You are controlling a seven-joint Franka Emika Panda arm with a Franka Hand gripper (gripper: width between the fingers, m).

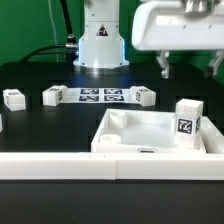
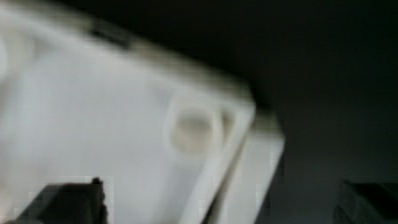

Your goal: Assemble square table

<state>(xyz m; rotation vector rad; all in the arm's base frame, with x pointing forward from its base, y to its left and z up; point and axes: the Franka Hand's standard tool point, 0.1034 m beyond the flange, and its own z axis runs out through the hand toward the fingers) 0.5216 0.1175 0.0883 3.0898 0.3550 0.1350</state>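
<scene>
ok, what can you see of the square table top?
The square top is a white, plastic-looking tray with a raised rim, lying flat on the black table, open side up. A round socket shows in one corner. A tagged leg stands upright at its corner on the exterior view's right; seated or not is unclear. The open end effector hangs above, not touching.

We count one white plastic square tray-like tabletop with a raised rim [image 1: 150,142]. Short white tagged plastic legs come to four: one leg [image 1: 14,98], a second leg [image 1: 53,96], a third leg [image 1: 143,96] and a fourth leg [image 1: 186,122]. On the dark surface [image 1: 45,128] we also count one flat white marker board [image 1: 100,96] and one long white straight rail [image 1: 60,163]. In the blurred wrist view we make out one round socket [image 2: 192,128] and two dark fingers [image 2: 71,202].
</scene>
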